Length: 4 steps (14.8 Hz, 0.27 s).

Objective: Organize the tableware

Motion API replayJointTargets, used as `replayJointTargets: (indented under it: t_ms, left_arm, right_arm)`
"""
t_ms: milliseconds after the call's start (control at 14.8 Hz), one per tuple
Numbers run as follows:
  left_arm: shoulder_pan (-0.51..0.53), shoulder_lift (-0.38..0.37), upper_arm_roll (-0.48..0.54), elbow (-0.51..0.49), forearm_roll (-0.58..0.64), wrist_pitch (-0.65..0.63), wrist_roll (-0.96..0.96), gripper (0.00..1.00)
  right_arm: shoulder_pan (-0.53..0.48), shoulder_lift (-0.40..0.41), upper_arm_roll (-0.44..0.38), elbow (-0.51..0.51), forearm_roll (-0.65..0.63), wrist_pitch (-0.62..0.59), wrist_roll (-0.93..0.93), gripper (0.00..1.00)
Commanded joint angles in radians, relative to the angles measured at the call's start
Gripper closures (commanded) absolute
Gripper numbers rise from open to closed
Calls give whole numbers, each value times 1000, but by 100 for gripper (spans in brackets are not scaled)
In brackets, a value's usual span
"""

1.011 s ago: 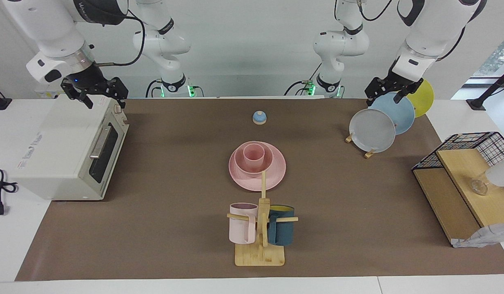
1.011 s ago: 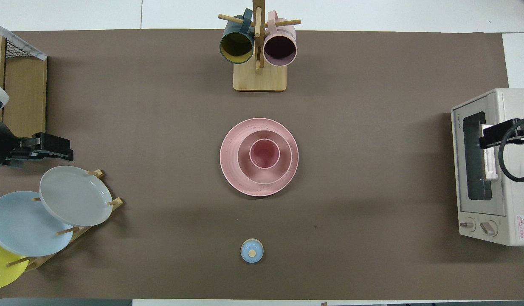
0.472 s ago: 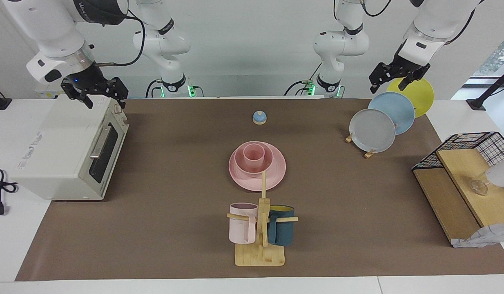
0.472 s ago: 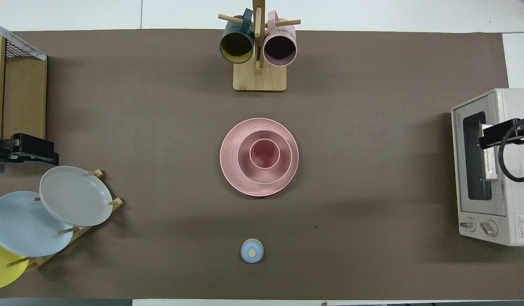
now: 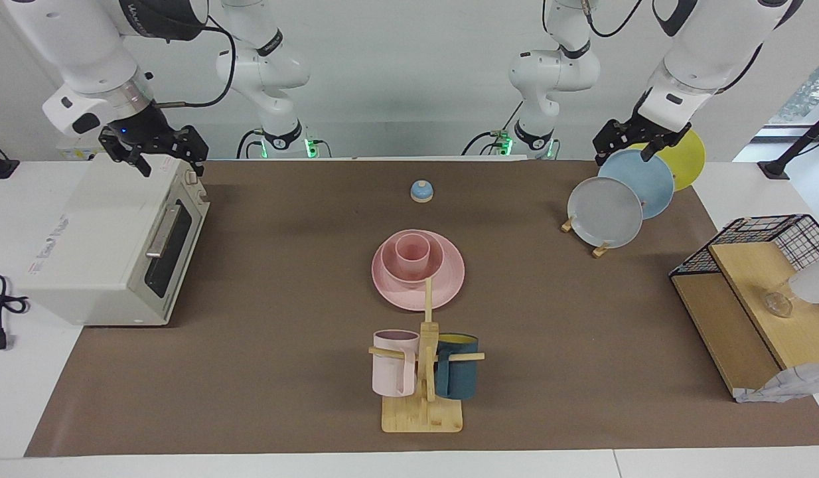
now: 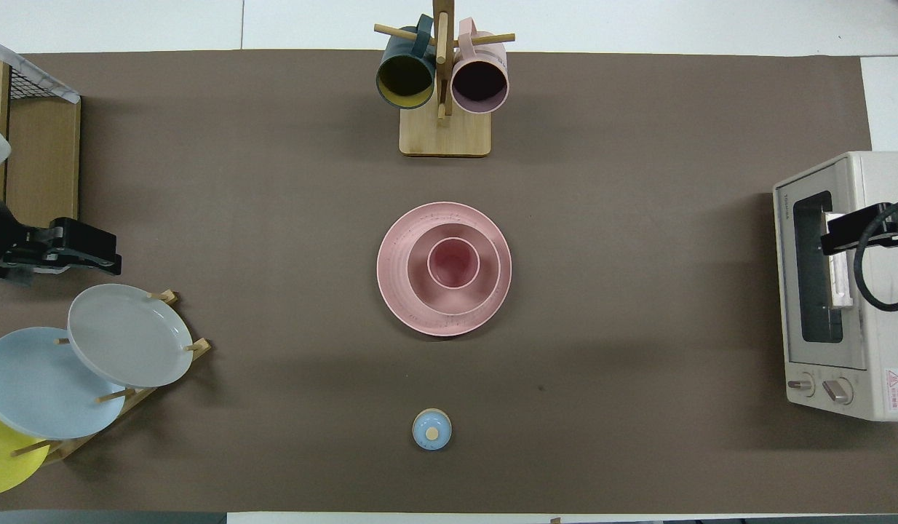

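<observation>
1. Facing view: a brown mat (image 5: 283,279) covers the table, and mid-mat the pink plate (image 5: 449,279) carries the bowl (image 5: 388,261), with the cup (image 5: 413,252) standing upright inside it.
2. The stack lies between a bell (image 5: 422,191), nearer the robots, and a mug tree (image 5: 424,372), farther from them.
3. The left gripper (image 5: 632,146) hangs over a plate rack (image 5: 605,212), well apart from the stack; it holds nothing, and it is fully open.
4. The right gripper (image 5: 154,149) waits over an oven (image 5: 111,245), also empty, fully open.
5. Overhead view: plate (image 6: 402,291), bowl (image 6: 420,280) and cup (image 6: 453,263) sit concentric, so no long axis matters.
6. The stack lies inward from the left gripper (image 6: 78,247) and the right gripper (image 6: 856,233); neither looks clearly nearer.
</observation>
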Motion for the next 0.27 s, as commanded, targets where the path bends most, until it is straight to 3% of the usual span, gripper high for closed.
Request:
replayJointTargets:
  t_ms: [0, 202]
  left_arm:
    - [24, 2, -5, 11, -22, 21, 19, 0]
    - [30, 1, -7, 11, -25, 21, 22, 0]
  right_arm:
    - [-4, -4, -2, -5, 12, -7, -22, 0]
    - [-4, -4, -2, -3, 12, -7, -22, 0]
